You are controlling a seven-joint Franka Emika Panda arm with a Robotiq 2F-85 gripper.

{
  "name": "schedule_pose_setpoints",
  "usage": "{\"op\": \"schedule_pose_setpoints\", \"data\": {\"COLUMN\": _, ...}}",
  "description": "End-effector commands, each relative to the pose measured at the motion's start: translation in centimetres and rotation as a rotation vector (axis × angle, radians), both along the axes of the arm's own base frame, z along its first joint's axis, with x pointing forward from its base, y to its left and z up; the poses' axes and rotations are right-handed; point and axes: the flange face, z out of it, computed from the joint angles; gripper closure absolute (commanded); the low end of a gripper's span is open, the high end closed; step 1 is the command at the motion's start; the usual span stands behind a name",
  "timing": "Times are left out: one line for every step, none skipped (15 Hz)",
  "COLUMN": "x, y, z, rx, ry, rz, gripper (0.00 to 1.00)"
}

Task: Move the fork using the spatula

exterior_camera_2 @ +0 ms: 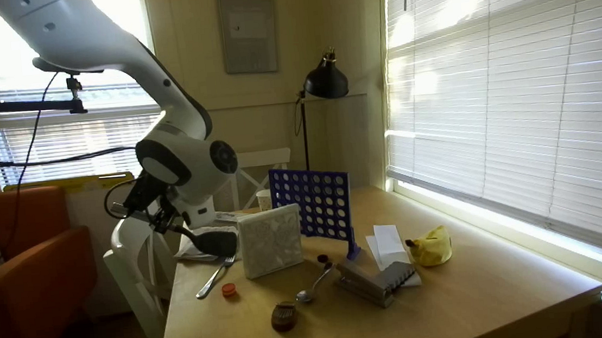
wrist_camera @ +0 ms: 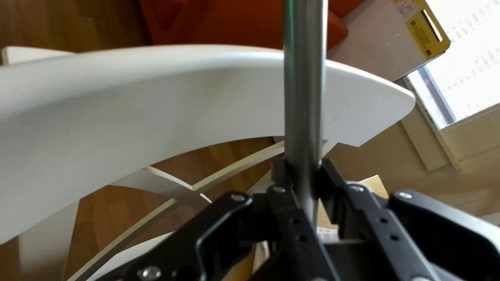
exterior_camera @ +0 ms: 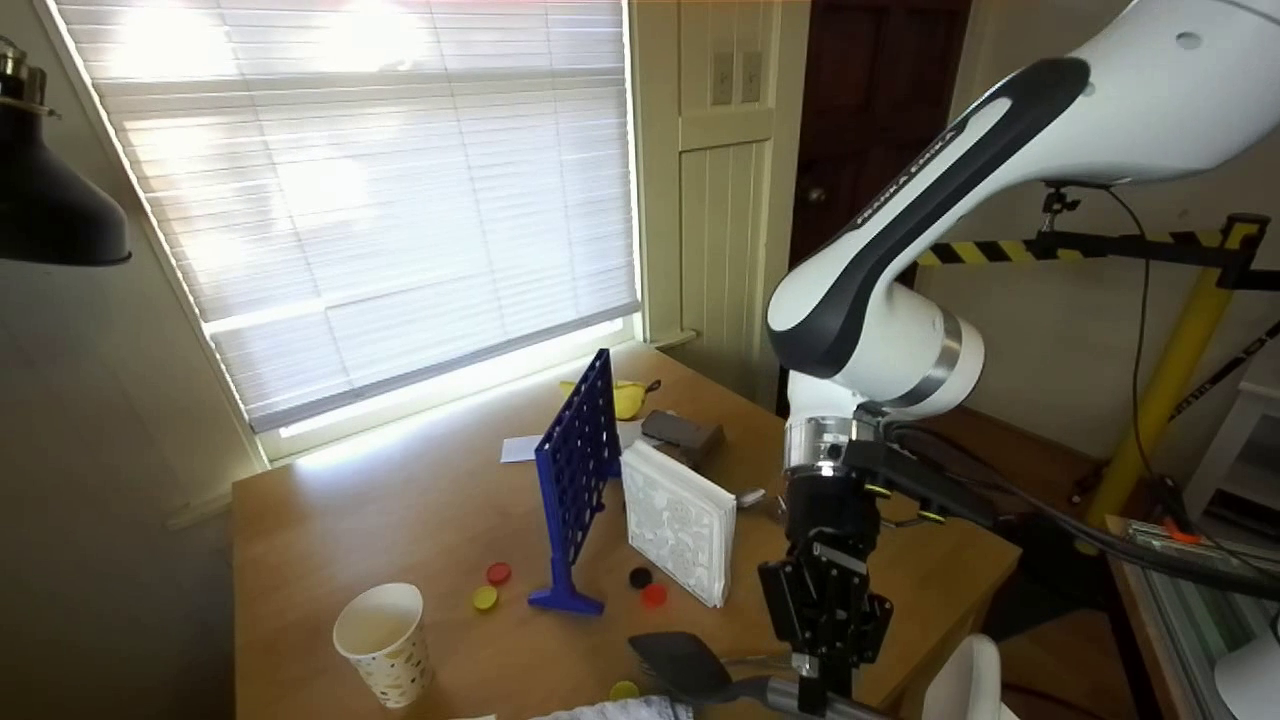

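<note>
My gripper point(exterior_camera: 815, 682) is shut on the grey metal handle of the spatula; it also shows in an exterior view point(exterior_camera_2: 163, 223) and the wrist view point(wrist_camera: 300, 175). The spatula point(exterior_camera: 680, 665) has a flat dark head pointing away from the gripper, low over the table edge; the head also shows in an exterior view point(exterior_camera_2: 215, 243). Its handle point(wrist_camera: 304, 86) runs up through the wrist view. The fork point(exterior_camera_2: 215, 277) lies on the table with its tines by the head's lower edge; whether they touch cannot be told. In an exterior view the spatula partly hides the fork point(exterior_camera: 762, 661).
A white patterned block point(exterior_camera_2: 271, 242) stands close beside the spatula head, with a blue upright game rack point(exterior_camera_2: 312, 200) behind it. Red discs point(exterior_camera_2: 229, 289), a spoon point(exterior_camera_2: 314, 287) and a grey stapler-like object point(exterior_camera_2: 365, 283) lie nearby. A white chair point(wrist_camera: 175, 97) is below the gripper.
</note>
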Motion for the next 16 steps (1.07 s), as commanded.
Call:
{"op": "schedule_pose_setpoints", "data": {"x": -2.9, "y": 0.0, "z": 6.2, "rx": -0.035, "ry": -0.062, "rz": 0.075, "gripper": 0.94}}
{"op": "schedule_pose_setpoints", "data": {"x": -3.6, "y": -0.2, "z": 7.8, "rx": -0.045, "ry": -0.072, "rz": 0.101, "gripper": 0.94}}
{"op": "schedule_pose_setpoints", "data": {"x": -4.2, "y": -0.4, "z": 9.6, "rx": -0.052, "ry": -0.083, "rz": 0.14, "gripper": 0.94}}
{"op": "schedule_pose_setpoints", "data": {"x": -4.8, "y": -0.5, "z": 11.4, "rx": -0.059, "ry": -0.092, "rz": 0.17, "gripper": 0.94}}
{"op": "schedule_pose_setpoints", "data": {"x": -5.3, "y": -0.5, "z": 13.4, "rx": -0.106, "ry": -0.126, "rz": 0.18, "gripper": 0.94}}
{"op": "schedule_pose_setpoints", "data": {"x": -5.8, "y": -0.7, "z": 15.2, "rx": -0.111, "ry": -0.16, "rz": 0.198, "gripper": 0.94}}
{"op": "schedule_pose_setpoints", "data": {"x": -6.0, "y": -1.0, "z": 17.1, "rx": -0.14, "ry": -0.19, "rz": 0.208, "gripper": 0.94}}
{"op": "schedule_pose_setpoints", "data": {"x": -6.2, "y": -1.4, "z": 18.7, "rx": -0.154, "ry": -0.21, "rz": 0.213, "gripper": 0.94}}
{"op": "schedule_pose_setpoints", "data": {"x": -6.3, "y": -1.9, "z": 20.0, "rx": -0.171, "ry": -0.211, "rz": 0.222, "gripper": 0.94}}
{"op": "schedule_pose_setpoints", "data": {"x": -6.4, "y": -2.4, "z": 20.9, "rx": -0.197, "ry": -0.228, "rz": 0.219, "gripper": 0.94}}
{"op": "schedule_pose_setpoints", "data": {"x": -6.4, "y": -3.2, "z": 21.5, "rx": -0.239, "ry": -0.25, "rz": 0.203, "gripper": 0.94}}
{"op": "schedule_pose_setpoints", "data": {"x": -6.4, "y": -4.0, "z": 22.1, "rx": -0.282, "ry": -0.273, "rz": 0.187, "gripper": 0.94}}
{"op": "schedule_pose_setpoints", "data": {"x": -6.2, "y": -5.0, "z": 22.3, "rx": -0.325, "ry": -0.291, "rz": 0.175, "gripper": 0.94}}
{"op": "schedule_pose_setpoints", "data": {"x": -5.8, "y": -6.0, "z": 22.6, "rx": -0.361, "ry": -0.318, "rz": 0.153, "gripper": 0.94}}
{"op": "schedule_pose_setpoints", "data": {"x": -5.1, "y": -7.3, "z": 22.6, "rx": -0.403, "ry": -0.362, "rz": 0.12, "gripper": 0.94}}
{"op": "schedule_pose_setpoints", "data": {"x": -4.4, "y": -8.4, "z": 22.7, "rx": -0.442, "ry": -0.397, "rz": 0.099, "gripper": 0.94}}
